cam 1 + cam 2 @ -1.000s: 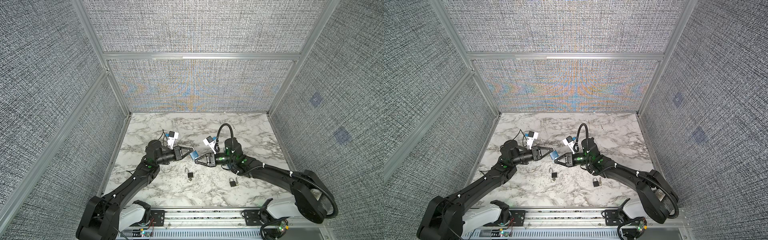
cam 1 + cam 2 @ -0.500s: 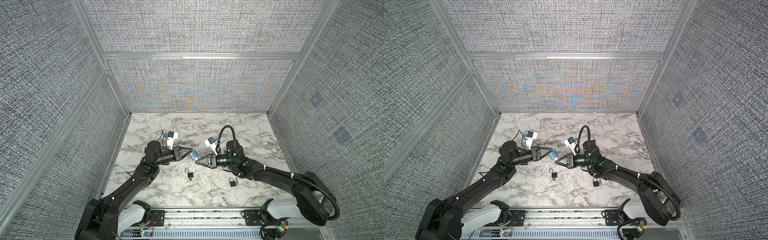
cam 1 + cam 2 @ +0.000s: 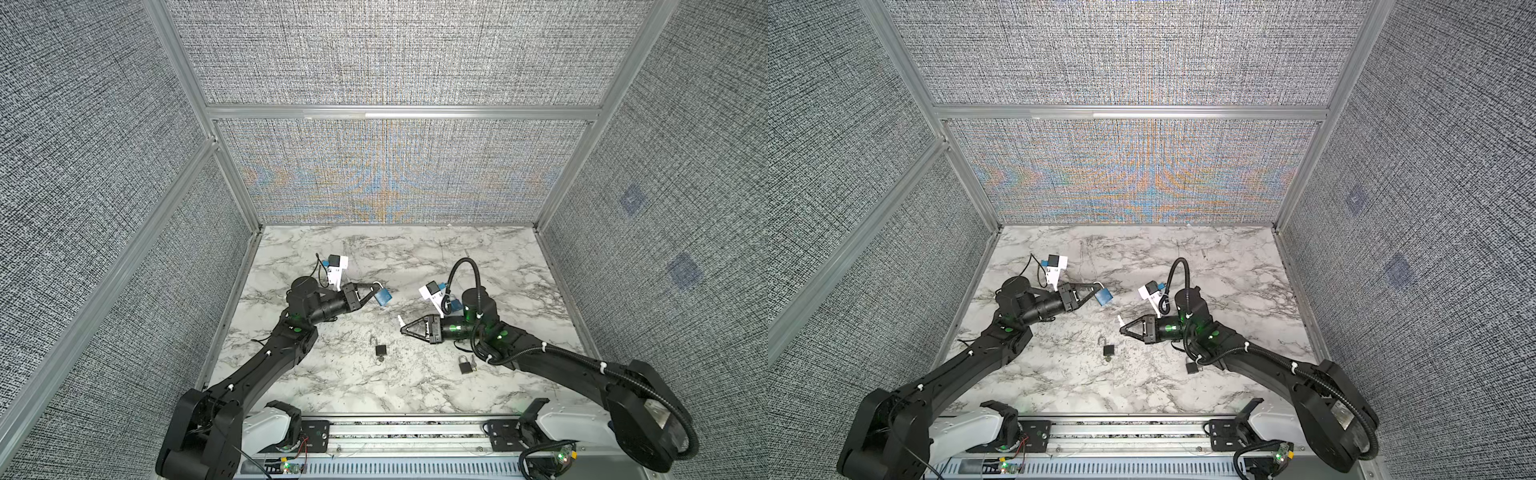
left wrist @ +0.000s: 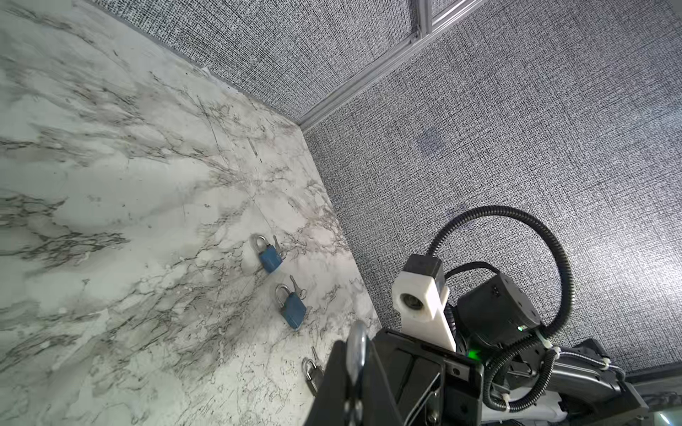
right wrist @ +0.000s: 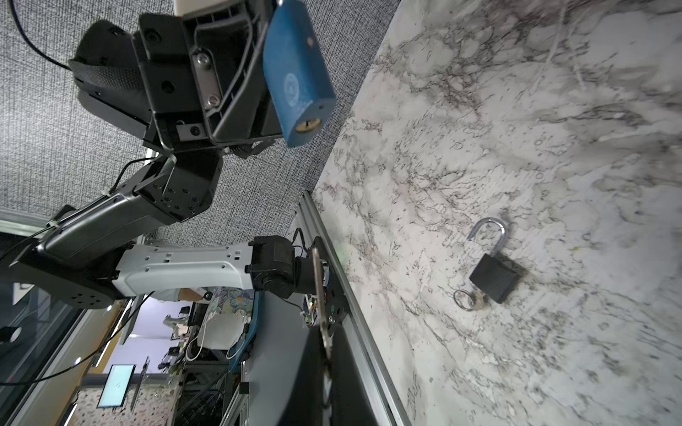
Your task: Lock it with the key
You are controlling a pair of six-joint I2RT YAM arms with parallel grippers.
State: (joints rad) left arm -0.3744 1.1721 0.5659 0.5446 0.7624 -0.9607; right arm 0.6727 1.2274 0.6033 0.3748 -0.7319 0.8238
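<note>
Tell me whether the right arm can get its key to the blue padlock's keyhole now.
Probably yes. The left gripper holds the blue padlock in the air by its shackle, keyhole turned toward the right gripper and its key, with nothing between them.

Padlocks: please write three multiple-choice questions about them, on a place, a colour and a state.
1. Where is the black padlock between the arms? A) in a box B) on the back wall C) on the table
2. What colour is the padlock in the left fingers? A) red B) blue C) yellow
3. How is that black padlock's shackle? A) open B) closed C) missing
Answers: 1 C, it lies on the table; 2 B, blue body; 3 A, one shackle end is free.
</note>
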